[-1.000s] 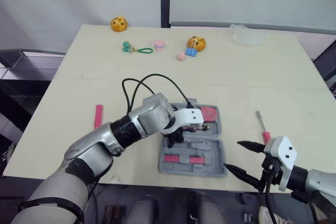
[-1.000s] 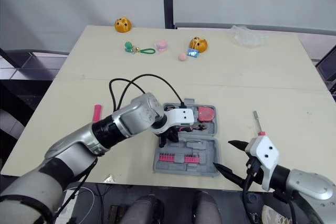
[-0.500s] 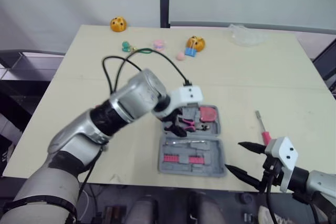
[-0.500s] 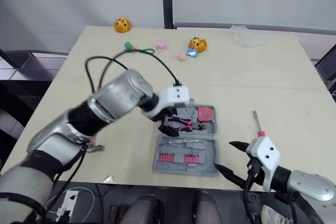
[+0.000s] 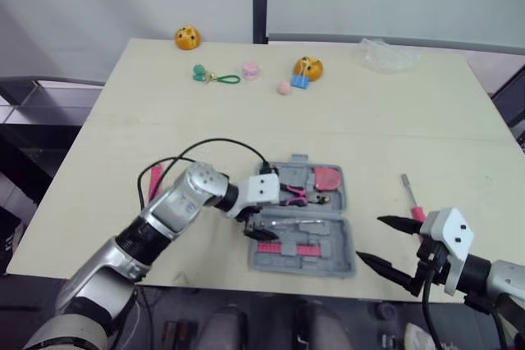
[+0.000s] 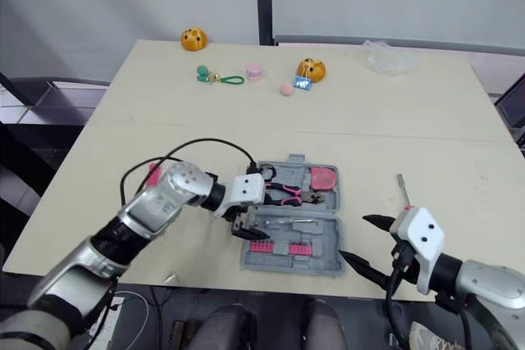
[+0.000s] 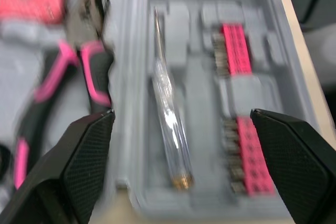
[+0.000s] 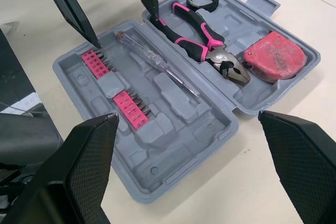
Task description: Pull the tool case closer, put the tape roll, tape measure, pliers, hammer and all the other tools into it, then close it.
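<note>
Beige table (image 5: 394, 120): pink-handled tool (image 5: 153, 181) lies left, outside the tool case (image 5: 340, 261). Your left gripper (image 5: 256, 229) hangs spread open at the case's left edge; pliers (image 5: 294, 194) and tape measure (image 5: 327, 178) sit in its far half. Screwdriver (image 5: 410, 197) lies right; your right gripper (image 5: 369, 238) gapes empty.

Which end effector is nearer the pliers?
Left. The left end effector is over the open case, one fingertip beside the pliers handles; the right end effector is off the case's right side.
</note>
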